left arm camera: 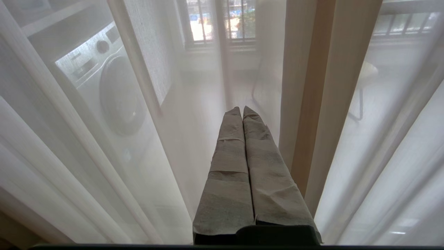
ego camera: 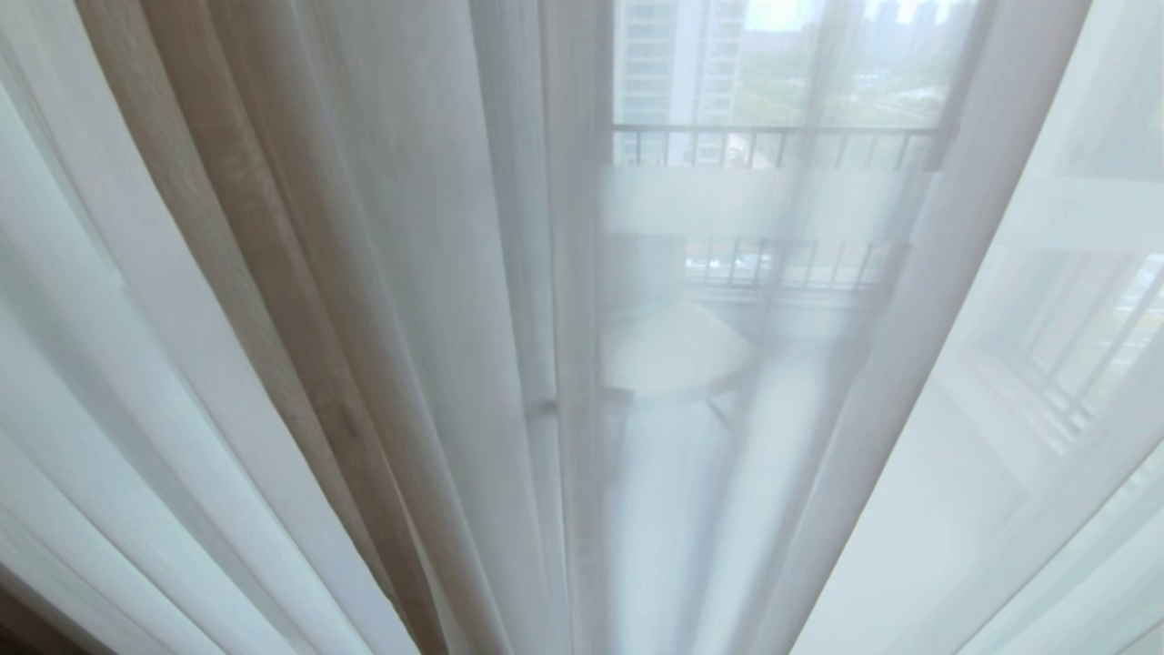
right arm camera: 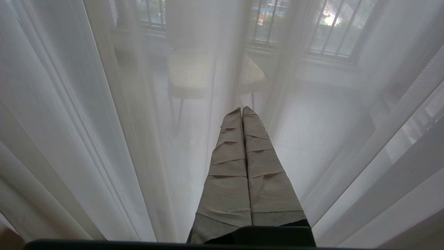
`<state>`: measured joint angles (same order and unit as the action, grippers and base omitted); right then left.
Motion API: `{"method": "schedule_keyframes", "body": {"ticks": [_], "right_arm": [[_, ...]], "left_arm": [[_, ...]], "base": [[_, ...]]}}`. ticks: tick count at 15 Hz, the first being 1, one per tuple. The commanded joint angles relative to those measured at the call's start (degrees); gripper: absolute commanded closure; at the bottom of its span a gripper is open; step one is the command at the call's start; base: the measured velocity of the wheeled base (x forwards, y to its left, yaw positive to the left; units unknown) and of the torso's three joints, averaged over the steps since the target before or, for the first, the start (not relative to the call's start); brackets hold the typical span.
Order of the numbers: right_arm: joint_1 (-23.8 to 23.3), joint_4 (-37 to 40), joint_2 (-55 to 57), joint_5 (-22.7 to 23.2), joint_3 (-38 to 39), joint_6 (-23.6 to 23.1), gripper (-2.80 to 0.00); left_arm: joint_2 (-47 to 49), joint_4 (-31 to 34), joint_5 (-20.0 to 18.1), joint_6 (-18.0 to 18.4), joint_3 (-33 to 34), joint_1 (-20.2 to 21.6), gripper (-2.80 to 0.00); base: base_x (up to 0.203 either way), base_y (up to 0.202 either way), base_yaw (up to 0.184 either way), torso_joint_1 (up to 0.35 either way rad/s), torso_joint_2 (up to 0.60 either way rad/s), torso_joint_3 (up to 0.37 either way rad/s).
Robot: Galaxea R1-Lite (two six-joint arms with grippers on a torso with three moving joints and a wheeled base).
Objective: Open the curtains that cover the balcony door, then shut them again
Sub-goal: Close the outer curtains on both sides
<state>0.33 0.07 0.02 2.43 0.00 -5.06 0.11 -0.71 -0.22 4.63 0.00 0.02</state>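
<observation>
Left end effector (left arm camera: 241, 110) and right end effector (right arm camera: 241, 110) both closed on nothing, close before drawn curtains (ego camera: 382, 318) veiling the door (ego camera: 773, 205); sheers light, soft, slippery; best pinched at the thicker beige fold (left arm camera: 312, 104).

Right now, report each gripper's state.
Left gripper: closed, holding nothing, in front of the curtains.
Right gripper: closed, holding nothing.
</observation>
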Motion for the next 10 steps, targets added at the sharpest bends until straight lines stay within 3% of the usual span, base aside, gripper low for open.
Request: {"method": "schedule_keyframes", "body": {"ticks": [1, 10], "right_arm": [[0.0, 0.0, 0.0, 0.0, 0.0, 0.0, 0.00], [0.0, 0.0, 0.0, 0.0, 0.0, 0.0, 0.00]], "left_arm": [[-0.1, 0.0, 0.0, -0.7, 0.0, 0.0, 0.00], [-0.1, 0.0, -0.7, 0.6, 0.0, 0.0, 0.00]], "base": [[0.000, 0.000, 0.000, 0.000, 0.00, 0.000], [0.000, 0.000, 0.000, 0.000, 0.00, 0.000]]}}
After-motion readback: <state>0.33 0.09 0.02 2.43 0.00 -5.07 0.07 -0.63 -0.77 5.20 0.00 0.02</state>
